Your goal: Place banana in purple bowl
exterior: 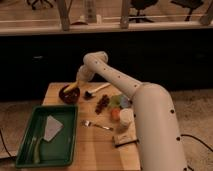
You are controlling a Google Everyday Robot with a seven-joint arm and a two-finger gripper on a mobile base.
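One banana [73, 87] at the gripper [75, 84], just above purple bowl [65, 97]

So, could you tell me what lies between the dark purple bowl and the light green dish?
In the camera view, a pale-handled brush and a dark reddish cluster lie there. The gripper is over the purple bowl with the small yellow banana.

The single camera sits high on the robot's side of the wooden table [97, 145], looking down and forward across it toward the dark wall [35, 60] beyond its far edge. It is close enough that the white arm [152, 120] bulks over the table's right side. The gripper [75, 86] shows at the table's far left, above the purple bowl [65, 95].
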